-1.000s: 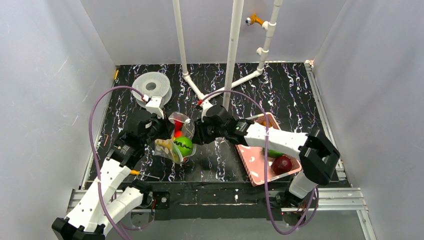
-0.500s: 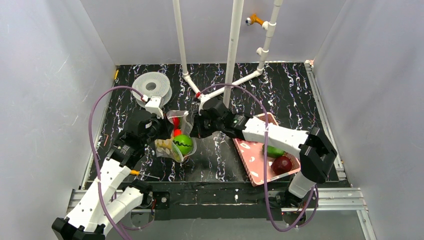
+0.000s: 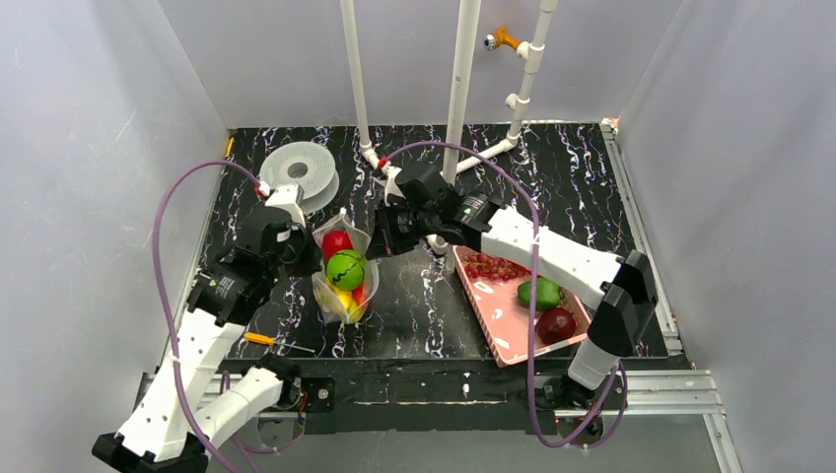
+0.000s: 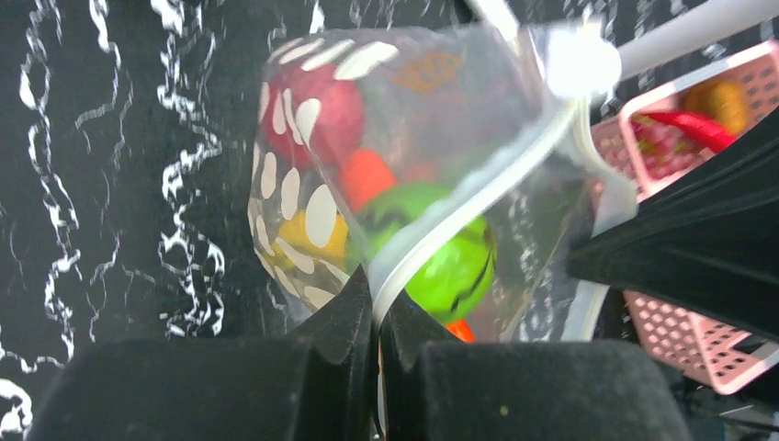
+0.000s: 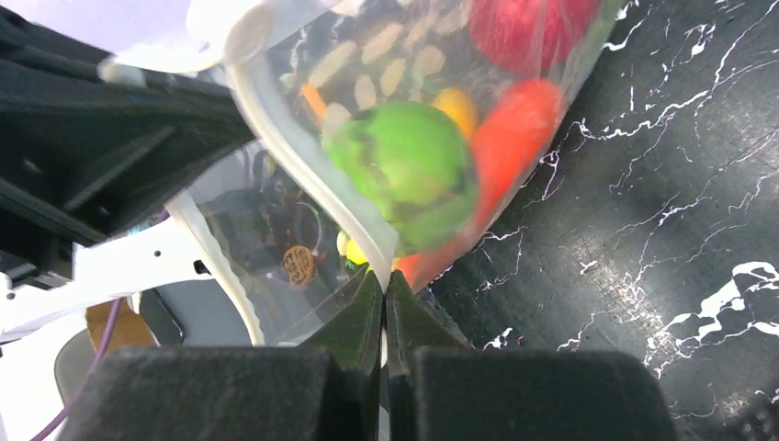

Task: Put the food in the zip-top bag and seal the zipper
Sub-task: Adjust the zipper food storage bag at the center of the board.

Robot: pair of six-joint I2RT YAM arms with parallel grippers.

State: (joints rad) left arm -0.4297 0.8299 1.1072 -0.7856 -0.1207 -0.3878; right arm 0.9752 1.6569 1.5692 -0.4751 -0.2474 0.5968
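A small tool with an orange handle lies on the black table. It is left of the zip-top bag and nearer the arm bases. The grey-white spool is also left of the bag, further back and well apart from it.

The left gripper is at the bag's left side. Its two black fingers are pressed tight together. They pinch the zipper, the white strip along the bag's top edge.

The bag hangs between the two grippers with its mouth up. It is clear with white dots. Inside it are a green ball with dark stripes, a red tomato, a yellow piece and an orange piece. They sit bunched together low in the bag. I cannot tell if the mouth is closed all the way along.

The right gripper is at the bag's right side. Its fingers are squeezed together too, and they pinch the same top edge of the bag.

The pink basket lies on the table to the right of the bag, not touching it. In it are a bunch of small red berries, a green fruit and a dark red round fruit.
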